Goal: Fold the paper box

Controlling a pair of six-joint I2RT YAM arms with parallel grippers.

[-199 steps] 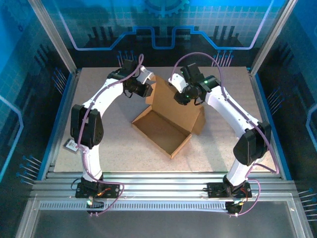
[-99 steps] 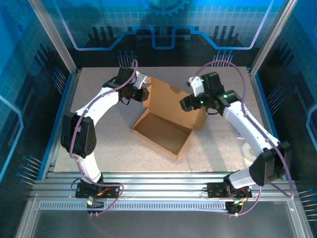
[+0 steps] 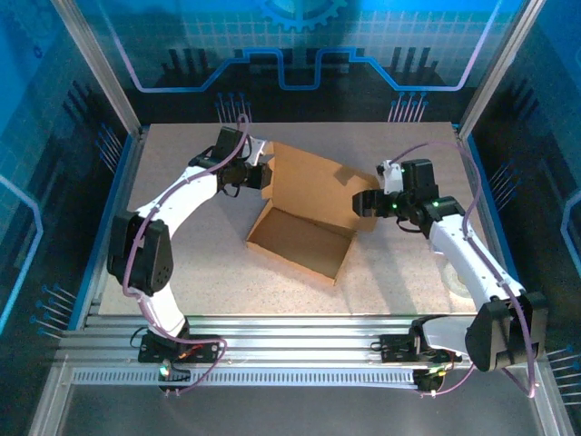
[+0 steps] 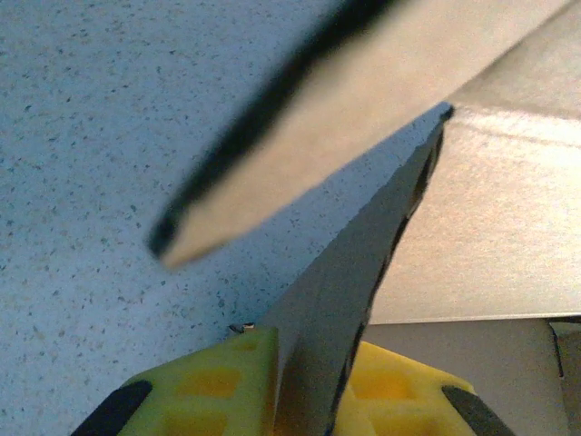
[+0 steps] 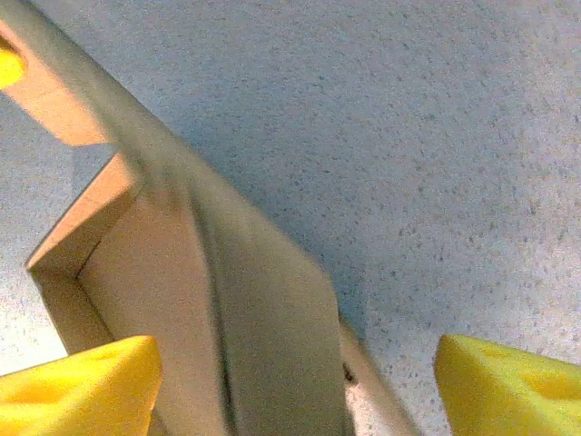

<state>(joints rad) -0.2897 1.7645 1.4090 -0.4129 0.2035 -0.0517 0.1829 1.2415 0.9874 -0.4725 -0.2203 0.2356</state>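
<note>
Because the yellow pads point(image 4: 218, 381) of the left gripper point(image 4: 309, 386) press on both faces of a thin cardboard panel, that gripper is clenched on the box point(image 3: 300, 238), at the left edge of its raised lid point(image 3: 313, 186). The right gripper point(image 5: 295, 381) is released: its fingers point(image 5: 86, 381) stand wide, the lid's right edge runs between them, and there is a plain gap on one side. The box sits mid-table point(image 3: 182, 263), turned at an angle between the two arms. As I judge it, the task is well past halfway. The tray's four walls are up and square, while the lid is not yet lowered and its front is not tucked in (whether a tuck flap is creased I cannot tell). The top view gives the whole layout: open tray nearer the arms, lid leaning up behind it, and one gripper at each side edge. The wrist views add the contact itself, with cardboard squeezed on the left and loose between the fingers on the right.
</note>
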